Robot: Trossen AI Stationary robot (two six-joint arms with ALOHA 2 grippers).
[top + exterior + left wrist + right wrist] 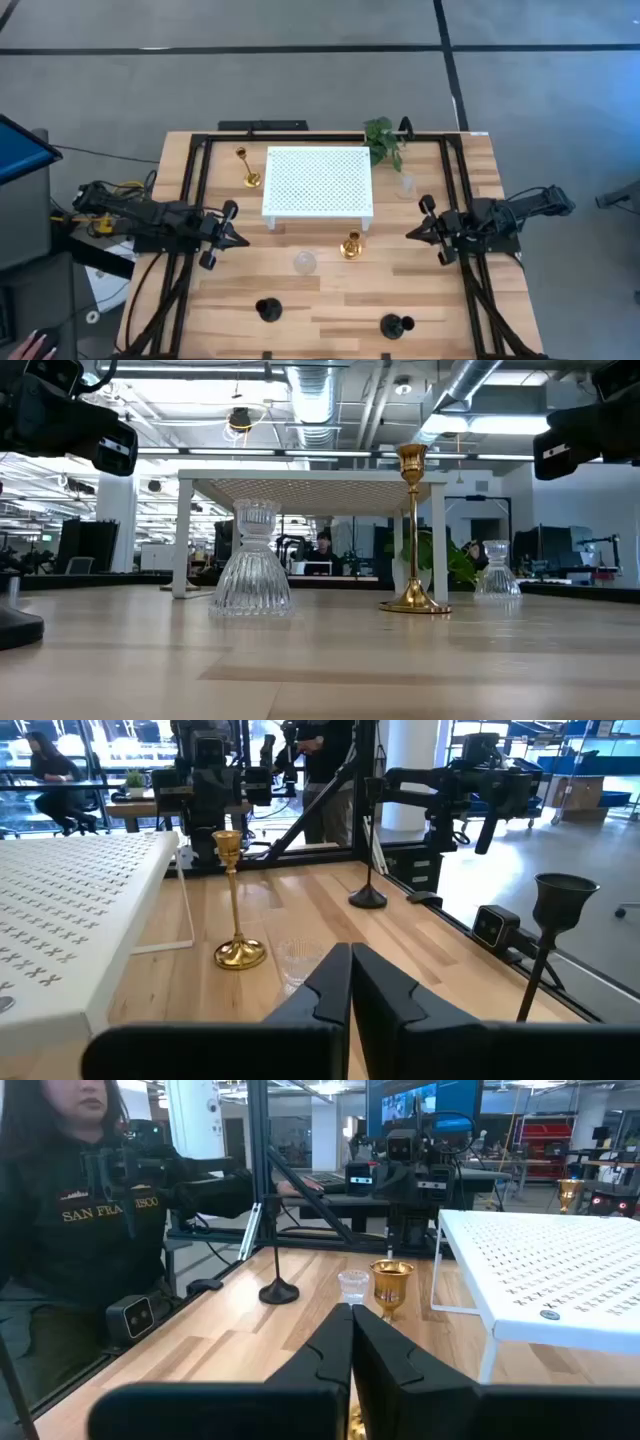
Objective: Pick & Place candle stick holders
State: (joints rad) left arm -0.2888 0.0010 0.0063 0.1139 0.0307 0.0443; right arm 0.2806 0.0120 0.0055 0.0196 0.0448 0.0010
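Six candle stick holders stand upright on their round bases on the wooden table. A tall gold one (pixel 248 170) is left of the white perforated stand (pixel 318 183), and a gold one (pixel 351 245) is at the stand's near right leg. A clear glass one (pixel 304 262) stands nearer. A second clear one (pixel 406 185) is by the plant. Two black ones (pixel 268 310) (pixel 397 324) stand near the front edge. My left gripper (pixel 235 238) is shut and empty, left of the group. My right gripper (pixel 412 232) is shut and empty, right of the gold holder (pixel 391 1283).
A small green plant (pixel 383 140) stands at the stand's far right corner. A black frame (pixel 196 170) runs along the table's sides and back. A person in a dark sweatshirt (pixel 70 1230) is beyond the table's left side.
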